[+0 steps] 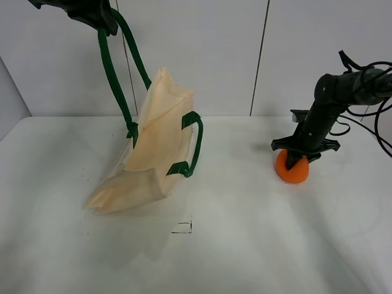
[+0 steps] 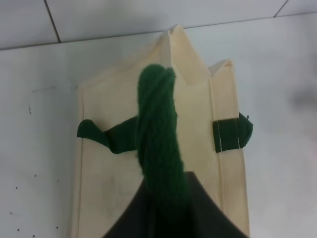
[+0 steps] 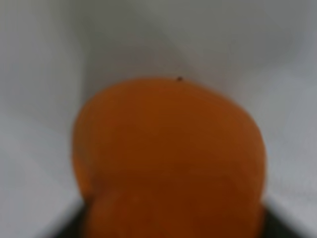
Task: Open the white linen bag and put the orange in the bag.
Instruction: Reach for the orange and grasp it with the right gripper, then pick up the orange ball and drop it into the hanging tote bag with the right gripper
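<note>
Exterior high view, left side: left end effector [image 1: 103,21] is high above the table [image 1: 245,245], closed on one green handle [image 1: 113,73]. The bag [image 1: 156,147] hangs from that strap, tilted, with its bottom end resting on the table. The other handle [image 1: 195,141] droops loose down its side. Holding one strap up probably lets the cloth's own weight pull the mouth apart, and the mouth looks only partly parted.

Left wrist view: handle [image 2: 157,129] runs straight into the dark jaws, pinched, with the bag [image 2: 109,188] below.

Right side: orange [image 1: 292,170] sits on the table, well apart from the bag. The right end effector [image 1: 298,160] is down over it from above.

Right wrist view: orange [image 3: 168,158] fills the frame, blurred and very close. Fingers are only dark blurs at the bottom corners, so I cannot tell whether it is clamped or merely straddled. Likely placed for a top grasp, ready to carry the fruit across to the bag.
</note>
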